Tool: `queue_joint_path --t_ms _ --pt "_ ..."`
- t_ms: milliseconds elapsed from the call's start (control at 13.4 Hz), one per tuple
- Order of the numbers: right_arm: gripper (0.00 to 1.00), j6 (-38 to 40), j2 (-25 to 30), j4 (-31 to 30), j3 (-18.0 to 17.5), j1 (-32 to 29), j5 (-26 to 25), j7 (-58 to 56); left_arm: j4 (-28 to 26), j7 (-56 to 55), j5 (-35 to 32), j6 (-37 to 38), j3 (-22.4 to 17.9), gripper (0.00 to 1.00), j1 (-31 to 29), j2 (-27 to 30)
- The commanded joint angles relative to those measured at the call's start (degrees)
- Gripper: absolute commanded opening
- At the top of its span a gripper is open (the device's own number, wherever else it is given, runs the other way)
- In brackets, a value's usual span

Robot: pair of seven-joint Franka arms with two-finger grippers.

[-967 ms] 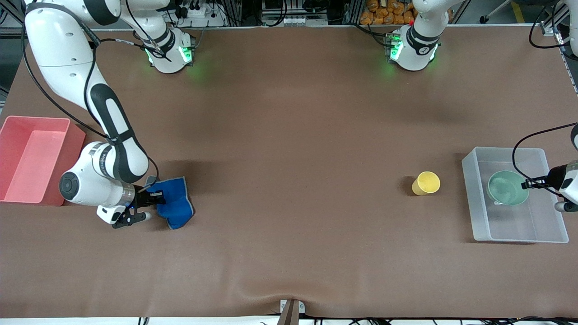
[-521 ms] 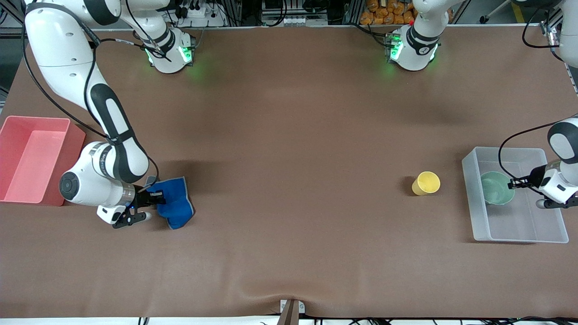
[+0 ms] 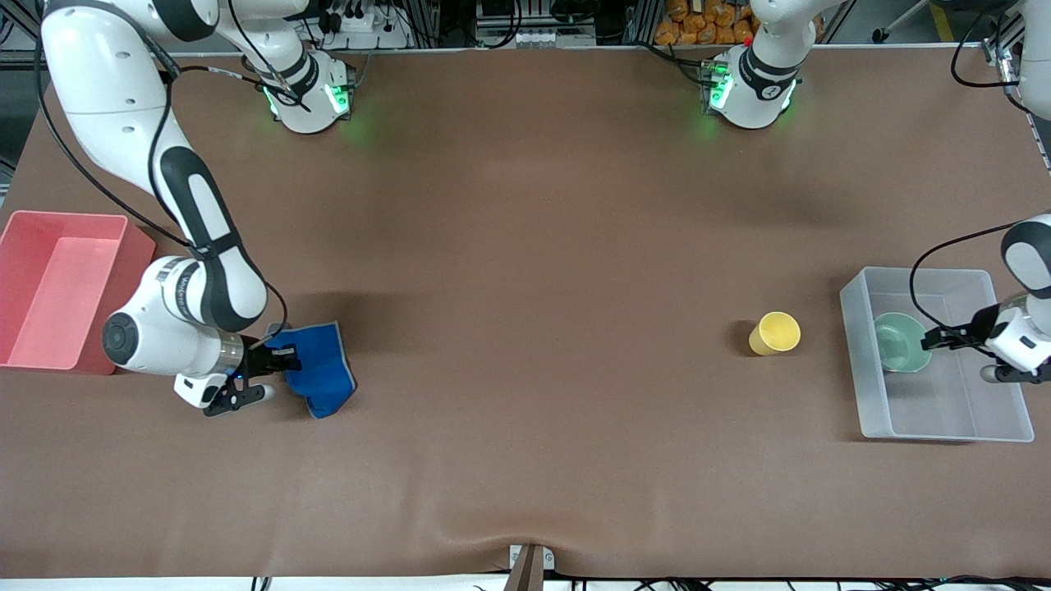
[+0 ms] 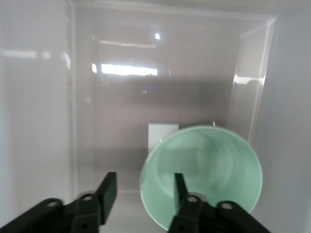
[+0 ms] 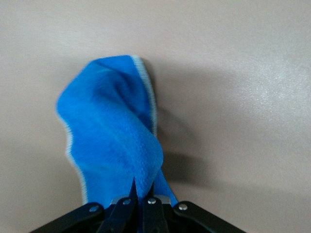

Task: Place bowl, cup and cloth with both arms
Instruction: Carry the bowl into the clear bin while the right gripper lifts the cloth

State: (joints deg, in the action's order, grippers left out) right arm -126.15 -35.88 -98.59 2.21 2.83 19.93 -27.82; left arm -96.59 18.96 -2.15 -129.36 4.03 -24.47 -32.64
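The pale green bowl [image 3: 901,342] [image 4: 214,170] sits tilted in the clear bin [image 3: 854,353], by the wall on the cup's side. My left gripper [image 3: 929,341] [image 4: 143,182] is open inside the bin, its fingers apart astride the bowl's rim, one inside the bowl and one outside. The yellow cup [image 3: 775,332] stands on the table beside the bin, toward the right arm's end. My right gripper [image 3: 283,359] [image 5: 142,187] is shut on a fold of the blue cloth [image 3: 322,377] [image 5: 112,131], which trails onto the table.
A pink bin [image 3: 66,216] stands at the right arm's end of the table, close to the right arm's wrist. The clear bin's walls [image 4: 39,121] enclose my left gripper. A brown mat [image 3: 525,287] covers the table.
The left gripper lowered the bowl toward the bin's cup-side wall, then opened its fingers. The right arm shifted slightly, still pinching the cloth.
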Motion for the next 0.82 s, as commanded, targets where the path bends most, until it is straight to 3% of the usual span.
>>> queue_joint_path --t_ms 0,372,521,744 --pt "0.00 6.86 6.86 -0.81 0.07 -0.63 0.81 -0.84 3.49 -0.23 -1.63 5.41 -0.08 1.00 3.09 4.06" --pt "0.00 19.69 15.29 -0.64 0.60 -4.75 -1.11 -0.92 6.85 -7.43 -1.63 17.63 -0.08 1.00 10.83 8.02" --pt "0.00 25.66 17.68 1.46 0.69 -7.21 -3.22 -0.92 6.24 -16.53 -1.63 21.76 0.44 1.00 15.65 8.99" --pt "0.00 36.03 20.05 5.77 0.69 -11.08 -8.13 -0.92 5.44 -22.29 -1.63 21.43 0.54 1.00 20.94 7.33"
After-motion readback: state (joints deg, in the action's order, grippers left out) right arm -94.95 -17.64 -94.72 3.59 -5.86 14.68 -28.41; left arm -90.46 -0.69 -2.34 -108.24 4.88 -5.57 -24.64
